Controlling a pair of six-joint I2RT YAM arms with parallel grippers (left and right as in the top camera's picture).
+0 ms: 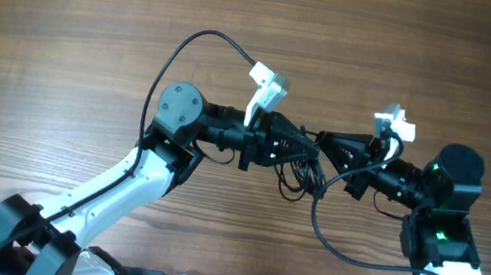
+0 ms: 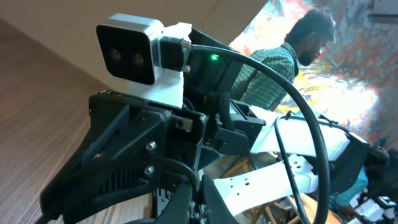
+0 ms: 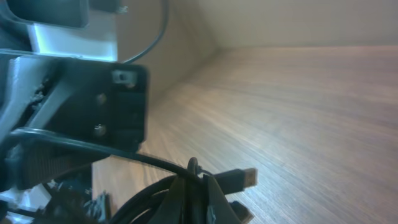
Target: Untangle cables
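Observation:
The cables [image 1: 303, 171] are a small bunch of thin black wires hanging between my two grippers near the middle of the wooden table. My left gripper [image 1: 305, 144] comes in from the left and is shut on a strand of the cables [image 2: 198, 186]. My right gripper [image 1: 325, 142] comes in from the right, tip to tip with the left one, and is shut on the cables [image 3: 194, 171]. A plug end [image 3: 244, 177] sticks out beside the right fingers. Loops of the bunch hang below both grippers.
A thick black cord [image 1: 203, 41] arcs from the left arm to its white wrist unit [image 1: 268, 84]. Another cord [image 1: 345, 252] loops to the right arm. The right wrist unit [image 1: 394, 124] is white. A person [image 2: 298, 59] stands beyond the table.

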